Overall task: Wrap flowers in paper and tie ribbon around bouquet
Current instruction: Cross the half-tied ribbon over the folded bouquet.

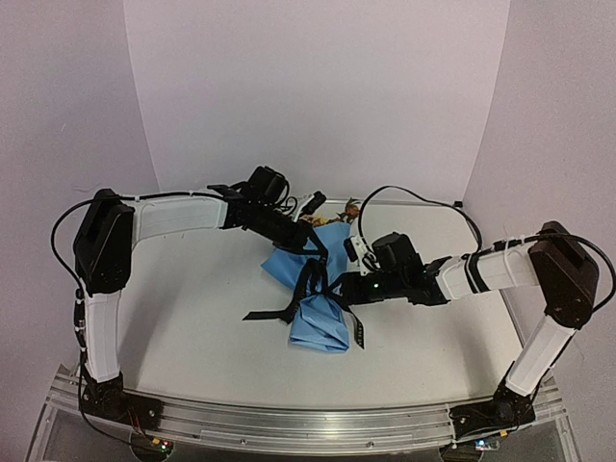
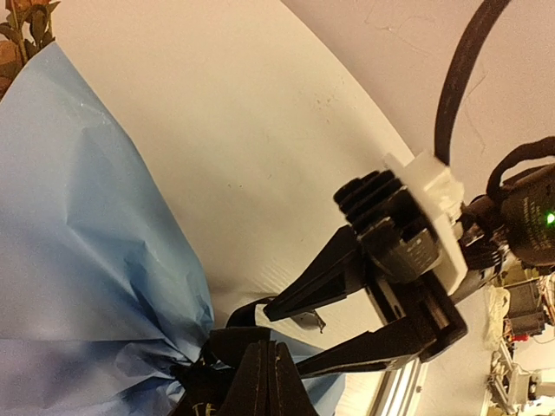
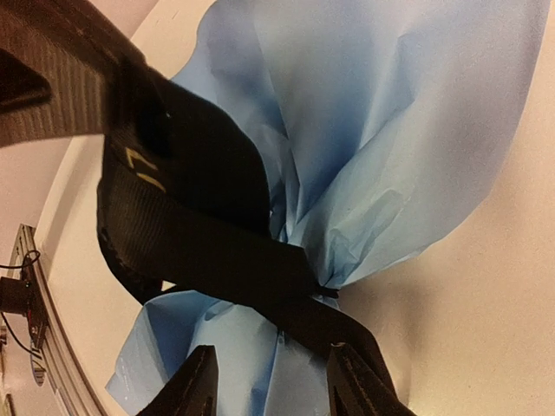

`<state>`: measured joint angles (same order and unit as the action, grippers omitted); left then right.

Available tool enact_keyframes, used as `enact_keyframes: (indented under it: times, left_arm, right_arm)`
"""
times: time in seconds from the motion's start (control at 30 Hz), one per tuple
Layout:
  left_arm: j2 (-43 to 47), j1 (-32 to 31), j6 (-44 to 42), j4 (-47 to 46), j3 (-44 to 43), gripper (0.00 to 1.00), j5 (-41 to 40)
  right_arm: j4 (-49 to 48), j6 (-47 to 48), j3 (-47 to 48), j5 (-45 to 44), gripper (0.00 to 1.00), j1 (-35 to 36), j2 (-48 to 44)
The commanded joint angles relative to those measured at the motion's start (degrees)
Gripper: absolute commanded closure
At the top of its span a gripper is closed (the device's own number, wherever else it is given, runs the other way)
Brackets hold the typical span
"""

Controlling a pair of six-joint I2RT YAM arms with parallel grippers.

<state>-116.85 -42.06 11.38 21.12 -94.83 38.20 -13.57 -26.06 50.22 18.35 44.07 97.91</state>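
Right pincer (image 3: pixel 273 354), half open, at the ribbon (image 3: pixel 199 243) waist.
Bouquet (image 1: pixel 322 322) lies 12-to-6 o'clock; right pincer reaches from 3, shut left pincer (image 1: pixel 316 252) from 11.

2 robot arms, each built of white rounded, tube-shaped link casings joined by bulky black joint housings. The left arm (image 1: pixel 178 214) and right arm (image 1: pixel 496 271) stand on black bases. Thin black cables (image 2: pixel 457 82) loop along both. The right gripper (image 2: pixel 282 340) has a white collar, a black ribbed body and 2 slim tapered black fingers (image 2: pixel 321 284); a green light (image 2: pixel 548 217) glows behind it.
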Motion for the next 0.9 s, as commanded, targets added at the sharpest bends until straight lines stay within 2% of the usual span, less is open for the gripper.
enact_keyframes:
  times: [0.0, 0.27, 0.53, 0.7, 0.87]
  left_arm:
    - [-2.63, -0.03, 4.36, 3.95, -5.25, 1.00, 4.44]
    - [-8.65, 0.05, 11.27, 5.68, -11.71, 1.00, 9.95]
    - [-13.93, 0.23, 18.92, 3.86, -20.66, 1.00, 12.76]
    - [-15.09, 0.47, 28.07, -2.90, -19.89, 1.00, 12.76]
    - [-14.25, 1.18, 40.11, -12.33, -14.31, 1.00, 13.56]
  right_arm:
    - [0.12, 1.02, -1.56, -1.65, 0.57, 0.34, -2.59]
    - [1.55, 2.55, -2.84, -3.31, 0.57, 0.55, -6.21]
    - [4.92, 5.55, 0.45, -5.25, 0.55, 0.57, -7.10]
    - [6.53, 5.97, 2.17, -7.78, 0.49, 0.57, -6.60]
    - [7.18, 7.87, 2.28, -9.20, 0.43, 0.15, -6.81]
